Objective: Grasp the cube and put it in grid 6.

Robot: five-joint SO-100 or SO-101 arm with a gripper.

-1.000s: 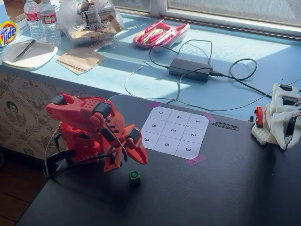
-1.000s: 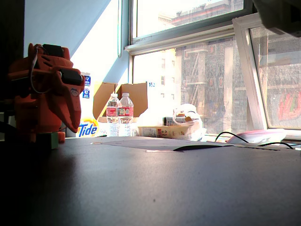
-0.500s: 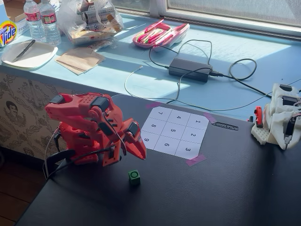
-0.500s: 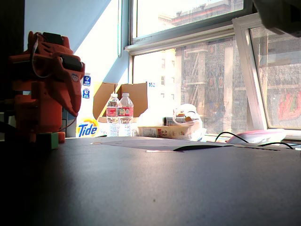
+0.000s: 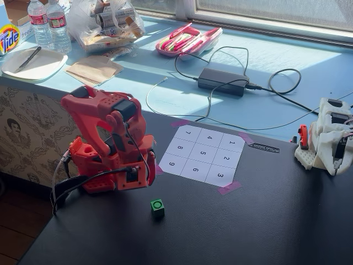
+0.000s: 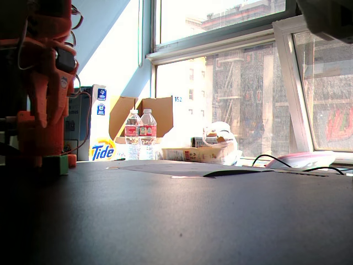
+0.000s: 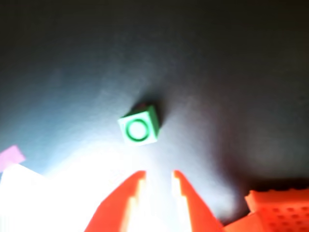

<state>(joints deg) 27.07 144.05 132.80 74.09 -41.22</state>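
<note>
The small bright green cube (image 5: 158, 206) with a dark ring on its top sits on the black table, in front of the red arm and to the left of the numbered sheet's near edge. It also shows in the wrist view (image 7: 139, 126) and, low at the left, in the other fixed view (image 6: 57, 164). Grid 6 (image 5: 196, 170) is the middle square of the sheet's near row and is bare. My gripper (image 7: 158, 175) hangs above the table a little short of the cube. Its red fingers (image 7: 126, 198) stand slightly apart with nothing between them.
A white second arm (image 5: 330, 138) stands at the table's right edge. Behind the table, a blue sill holds a power adapter (image 5: 222, 81) with cables, a pink case (image 5: 187, 40), water bottles (image 5: 49, 25) and a plate (image 5: 33, 62). Purple tape (image 5: 229, 187) holds the sheet's corners.
</note>
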